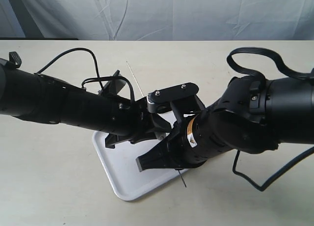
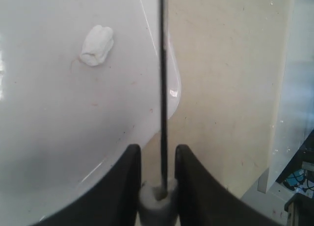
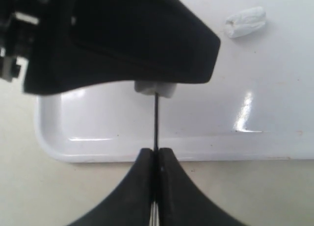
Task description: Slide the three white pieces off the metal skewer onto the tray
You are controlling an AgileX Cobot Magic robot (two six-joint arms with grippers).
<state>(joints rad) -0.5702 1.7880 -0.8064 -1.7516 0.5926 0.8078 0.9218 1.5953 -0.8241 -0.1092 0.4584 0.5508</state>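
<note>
My left gripper (image 2: pixel 158 150) is closing on one white piece (image 2: pixel 157 199) that is still threaded on the metal skewer (image 2: pixel 163 79). The thin rod runs away from the fingers over the rim of the white tray (image 2: pixel 59 113). My right gripper (image 3: pixel 157 151) is shut on the skewer (image 3: pixel 156 120) just outside the tray's rim (image 3: pixel 147 147), facing the left gripper's black finger (image 3: pixel 142 39) and the threaded piece (image 3: pixel 155 88). A second white piece (image 2: pixel 96 45) lies loose on the tray floor. The third piece is out of view. In the exterior view both arms meet over the tray (image 1: pixel 122 172), and the skewer's far end (image 1: pixel 133 78) sticks out beyond them.
The tray rests on a beige table (image 1: pixel 49 187) with a pale cloth backdrop (image 1: pixel 162 15) behind. Black cables (image 1: pixel 255 54) loop near the left arm (image 1: pixel 93 64) and the right arm. The table's edge (image 2: pixel 282 113) shows in the left wrist view.
</note>
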